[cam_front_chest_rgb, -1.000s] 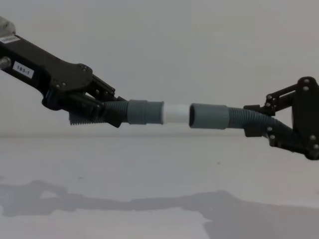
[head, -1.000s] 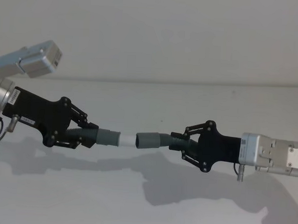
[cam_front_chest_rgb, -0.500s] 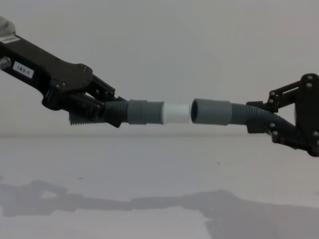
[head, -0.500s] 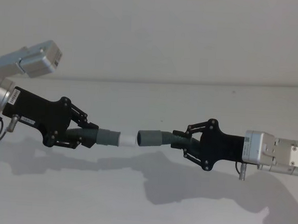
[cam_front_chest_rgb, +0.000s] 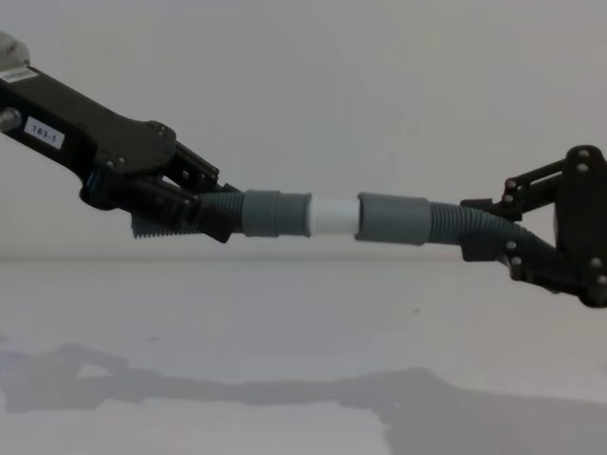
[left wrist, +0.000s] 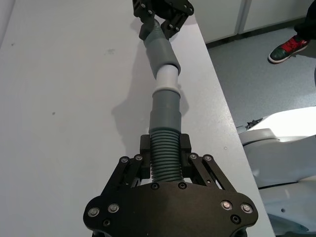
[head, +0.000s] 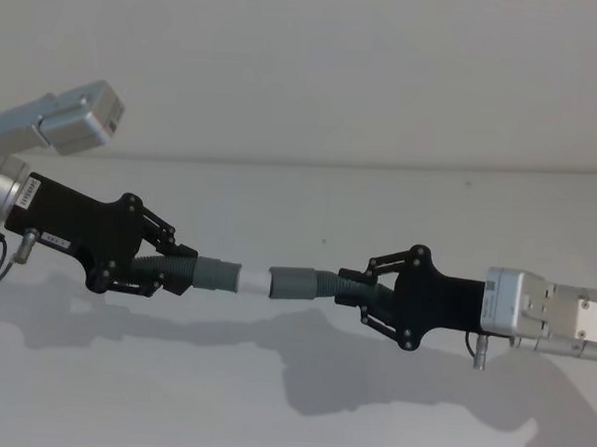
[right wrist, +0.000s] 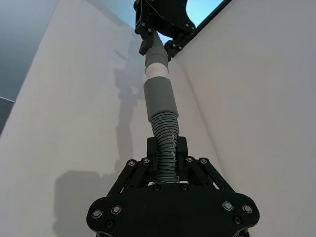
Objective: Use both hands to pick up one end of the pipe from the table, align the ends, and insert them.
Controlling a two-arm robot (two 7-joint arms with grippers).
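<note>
Both grippers are up off the table [head: 269, 412], each clamped on its own hose piece, w/ the two ends meeting mid-air between them. Left gripper [head: 176, 264] comes in from the left side of the head view, fingers closed tight around the ribbed part of the left hose piece [head: 181, 273]; its grey cuff [cam_front_chest_rgb: 275, 214] sticks out toward centre and ends in the narrower white tip [cam_front_chest_rgb: 334, 215]. Right gripper [head: 363, 290] reaches in from the right, fingers likewise pinched on the ribs of the right hose piece [head: 333, 283] — that piece's wider cuff [cam_front_chest_rgb: 394, 219] points back at the left one. In the chest view the white tip's far edge sits right at the mouth of the wider cuff, touching or just started in; most of the white is still exposed. Can't tell how deep, if at all, it's seated. Left wrist view looks straight down the line: ribbed hose, cuff, white tip [left wrist: 167, 77], then the other cuff [left wrist: 160, 51] and the right gripper [left wrist: 163, 22] beyond — the pieces are roughly in line, w/ a slight bend at the joint. Both pieces hang well above the white surface, shadows cast below them.
</note>
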